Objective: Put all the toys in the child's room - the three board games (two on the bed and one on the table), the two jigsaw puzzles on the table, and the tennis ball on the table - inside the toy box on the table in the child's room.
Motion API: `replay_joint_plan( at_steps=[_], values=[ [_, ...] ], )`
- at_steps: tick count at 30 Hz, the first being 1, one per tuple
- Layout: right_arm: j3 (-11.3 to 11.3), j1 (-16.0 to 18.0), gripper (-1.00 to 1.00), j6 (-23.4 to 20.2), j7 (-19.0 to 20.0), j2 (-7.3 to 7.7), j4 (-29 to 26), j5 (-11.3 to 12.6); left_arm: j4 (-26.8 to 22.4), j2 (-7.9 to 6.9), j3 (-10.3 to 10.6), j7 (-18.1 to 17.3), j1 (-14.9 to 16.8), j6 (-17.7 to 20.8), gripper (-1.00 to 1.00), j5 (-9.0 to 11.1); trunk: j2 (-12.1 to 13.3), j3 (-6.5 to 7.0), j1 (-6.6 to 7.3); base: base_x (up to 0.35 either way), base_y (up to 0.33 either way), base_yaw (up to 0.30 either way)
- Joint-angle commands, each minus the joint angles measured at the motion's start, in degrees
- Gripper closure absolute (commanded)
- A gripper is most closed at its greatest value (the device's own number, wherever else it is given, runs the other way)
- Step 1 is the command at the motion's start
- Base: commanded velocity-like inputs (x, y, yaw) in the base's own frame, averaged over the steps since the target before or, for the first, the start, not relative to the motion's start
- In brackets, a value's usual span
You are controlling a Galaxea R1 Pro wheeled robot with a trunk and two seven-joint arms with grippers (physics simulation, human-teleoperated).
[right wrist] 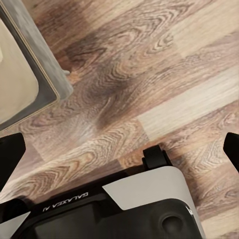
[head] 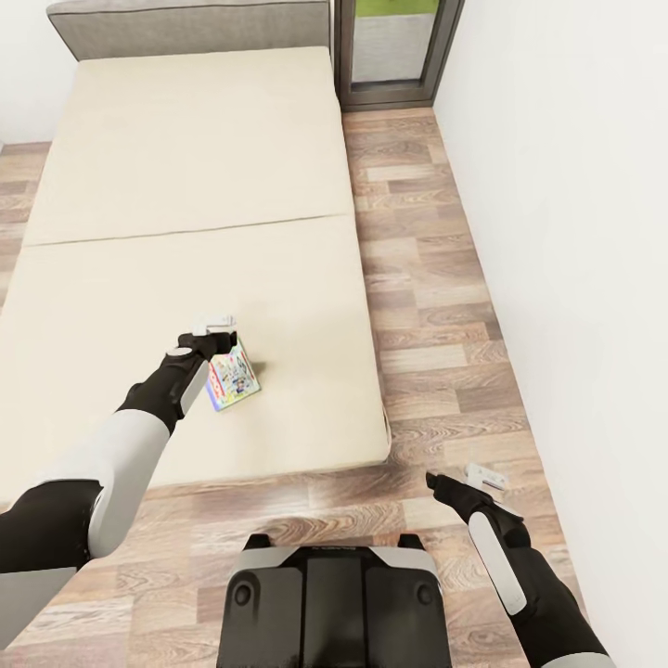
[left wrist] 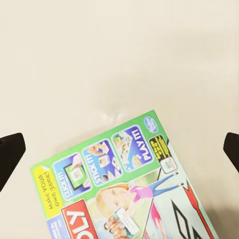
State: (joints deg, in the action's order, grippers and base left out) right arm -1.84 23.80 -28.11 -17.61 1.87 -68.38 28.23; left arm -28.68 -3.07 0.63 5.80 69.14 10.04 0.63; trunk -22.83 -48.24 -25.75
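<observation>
A board game (head: 232, 382), a flat box with green edging and cartoon art, lies on the cream mattress of the bed (head: 186, 186), toward its near right corner and close to the foot edge. The left hand (head: 215, 341) hangs right over the box's far end, and in the left wrist view the two dark fingertips (left wrist: 10, 157) stand wide apart at either side with nothing between them, the box (left wrist: 124, 184) lying just off centre beneath. The box sits askew to the hand, its long axis running diagonally across the gap rather than square to it, so the wrist probably needs to turn before the fingers can close across the short side. The right hand (head: 455, 487) hovers low over the wood floor (head: 417, 278) beside the bed, also spread wide and empty, well apart from the box; the left arm is plainly the nearer one.
</observation>
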Motion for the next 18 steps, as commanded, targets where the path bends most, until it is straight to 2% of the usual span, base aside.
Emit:
replay_joint_plan(
  at_steps=[1, 18],
  values=[
    [-0.2, 0.0, -1.0, -0.1, -0.6, 0.07, -0.1, 0.6, -0.1, -0.01, 0.1, 0.2, 0.0, 0.2, -1.0, 0.1, -0.1, -0.16, -0.03, 0.0, 0.0, 0.0],
    [-0.2, 0.0, -1.0, -0.1, -0.6, 0.07, -0.1, 0.6, -1.3, -0.14, 0.1, 0.1, 0.0, -1.5, -1.0, 0.0, -0.1, -1.77, -0.03, 0.0, 0.0, 0.0]
  ],
)
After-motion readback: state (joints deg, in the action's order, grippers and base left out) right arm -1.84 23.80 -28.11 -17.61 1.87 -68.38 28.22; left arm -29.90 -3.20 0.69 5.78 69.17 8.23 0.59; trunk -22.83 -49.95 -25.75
